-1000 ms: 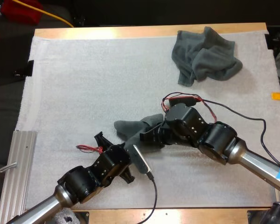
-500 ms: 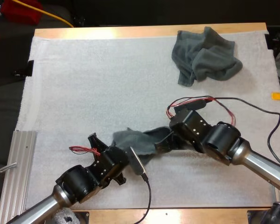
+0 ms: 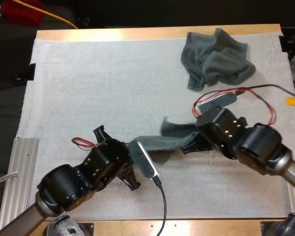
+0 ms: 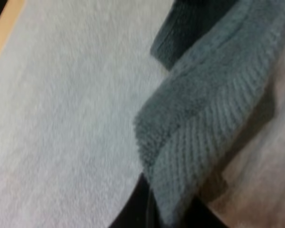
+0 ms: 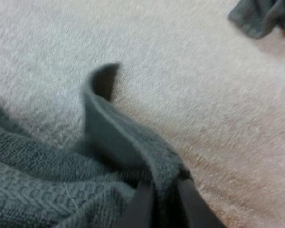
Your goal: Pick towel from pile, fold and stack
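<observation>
Left gripper (image 4: 173, 214) and right gripper (image 5: 161, 202) each pinch one end of a towel (image 3: 172, 139), stretching it high over the near half of the mat, probably to spread it for folding, while the crumpled towel (image 3: 214, 56) waits at the far right corner.

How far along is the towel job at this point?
Done: one towel is off the pile, over the middle of the mat. In hand: left gripper and right gripper each clamp an end, stretching it between them. Left: folding it, stacking it, then the crumpled towel at the far right.
</observation>
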